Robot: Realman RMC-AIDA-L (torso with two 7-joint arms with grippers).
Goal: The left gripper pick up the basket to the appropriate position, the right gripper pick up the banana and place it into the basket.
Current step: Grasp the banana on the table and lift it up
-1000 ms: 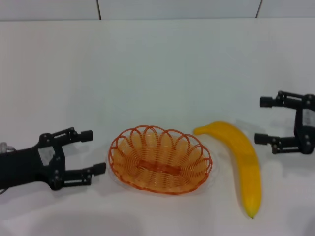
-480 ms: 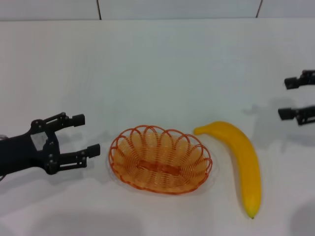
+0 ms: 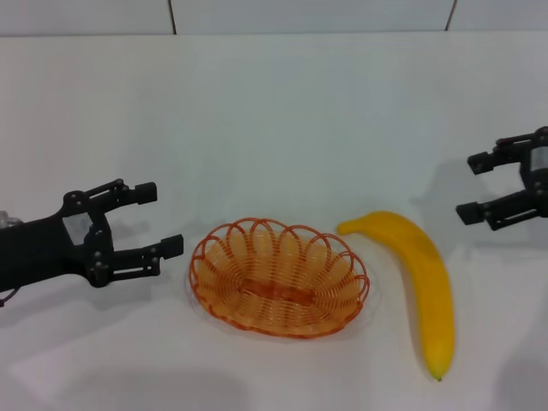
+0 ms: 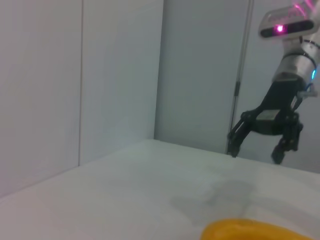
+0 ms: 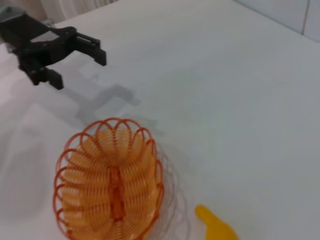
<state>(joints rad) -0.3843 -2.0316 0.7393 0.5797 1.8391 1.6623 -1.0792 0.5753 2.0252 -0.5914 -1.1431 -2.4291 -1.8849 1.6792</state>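
Note:
The orange wire basket [image 3: 279, 276] sits on the white table in the near middle; it also shows in the right wrist view [image 5: 110, 181]. The yellow banana [image 3: 421, 276] lies just right of it, stem toward the basket, greenish tip toward me; its stem shows in the right wrist view [image 5: 216, 229] and part of it in the left wrist view [image 4: 255, 231]. My left gripper [image 3: 159, 220] is open and empty, a little left of the basket and above the table. My right gripper [image 3: 476, 185] is open and empty, raised to the right of the banana.
The white table [image 3: 282, 120] stretches back to a tiled wall. The left gripper also shows far off in the right wrist view [image 5: 80, 60], and the right gripper in the left wrist view [image 4: 255, 147].
My left gripper pulled back left, then moved right and up toward the basket. My right gripper rose and withdrew to the right edge, then came back left somewhat. Basket and banana have not moved.

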